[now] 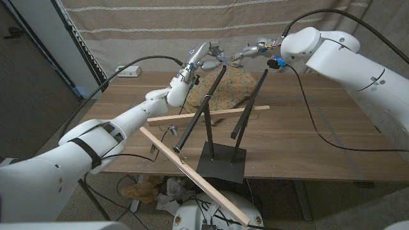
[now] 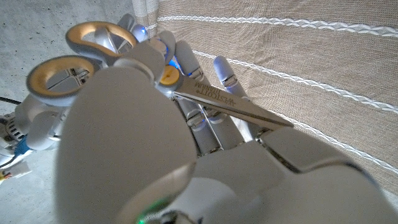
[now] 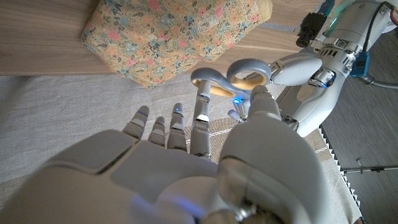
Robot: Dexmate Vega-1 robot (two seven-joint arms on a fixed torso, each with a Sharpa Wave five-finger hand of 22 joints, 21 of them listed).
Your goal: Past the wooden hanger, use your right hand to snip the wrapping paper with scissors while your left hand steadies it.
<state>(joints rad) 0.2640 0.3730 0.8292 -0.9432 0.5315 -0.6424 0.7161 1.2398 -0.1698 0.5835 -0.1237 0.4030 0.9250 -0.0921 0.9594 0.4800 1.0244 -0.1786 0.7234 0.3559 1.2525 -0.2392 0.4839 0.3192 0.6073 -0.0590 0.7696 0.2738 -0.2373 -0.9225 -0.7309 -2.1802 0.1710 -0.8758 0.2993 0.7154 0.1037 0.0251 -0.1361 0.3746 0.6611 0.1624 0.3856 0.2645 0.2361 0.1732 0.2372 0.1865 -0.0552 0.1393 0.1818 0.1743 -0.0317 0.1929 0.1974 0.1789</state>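
One paper: floral wrapping paper (image 1: 233,86) lay bunched on the table's (image 1: 319,137) far side, past the hanger (image 1: 211,114), with neither hand touching it.
Handling: it looked light, thin and limp, so it would likely slide or buckle under a blade and tear if tugged. It is probably best pinned near the edge to be cut, taut, with fingers clear of the blades.
Scissors: the scissors (image 1: 223,59) hung in the air above the paper, between the two raised hands. They were metal and stiff, with smooth grey loops lined in yellow. The loops were the place to take hold, not the blades.
Left hand: the left hand (image 1: 206,56) held the scissors, the blades (image 2: 230,106) lying across its fingers (image 2: 186,62).
Right hand: the right hand (image 1: 252,51) had its fingers (image 3: 177,121) straight and spread and its thumb beside the loops (image 3: 239,71). It did not yet grip them.
Head view alone: it placed hands and scissors over the far edge, above the paper, with the hanger's wooden bars and a black stand (image 1: 220,160) nearer the robot.
Left wrist view alone: it showed the closed blades and pivot against the left fingers.
Right wrist view alone: it showed the paper's pattern, the spread right fingers and the left fingertips at a loop.
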